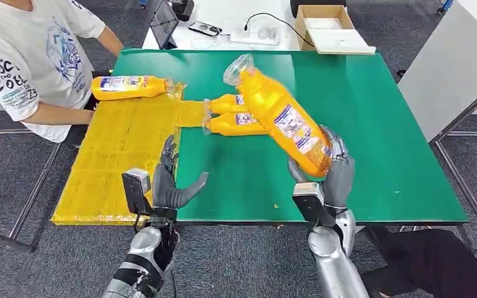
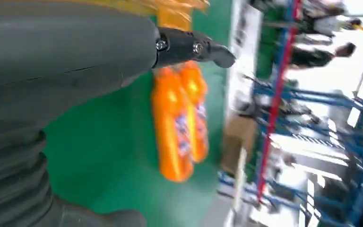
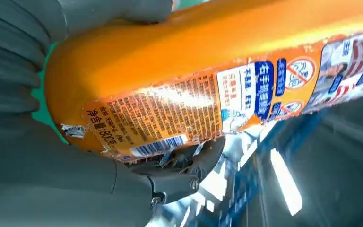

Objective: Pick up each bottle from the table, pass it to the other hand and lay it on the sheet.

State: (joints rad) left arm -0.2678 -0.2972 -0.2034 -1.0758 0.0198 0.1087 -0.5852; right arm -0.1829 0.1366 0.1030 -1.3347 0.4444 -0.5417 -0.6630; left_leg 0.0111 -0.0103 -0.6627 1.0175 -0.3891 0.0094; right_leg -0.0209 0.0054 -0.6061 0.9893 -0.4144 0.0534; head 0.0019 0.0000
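My right hand [image 1: 332, 171] grasps a bottle [image 1: 279, 112] over bare green table [image 1: 379, 124]; label reads 800. My left hand [image 1: 171, 180] spread, released, near edge.

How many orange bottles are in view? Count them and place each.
4: one held bottle in the right hand, two lying bottles on the green table, one sheet bottle on the yellow sheet.

Tilted orange bottle [image 1: 282, 115] above table [image 1: 379, 124]

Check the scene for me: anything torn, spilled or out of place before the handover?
No spill. The label of the held bottle is scuffed and peeling along its edge near the base, where the right hand grips it. Two bottles lie on the green table, off the yellow sheet.
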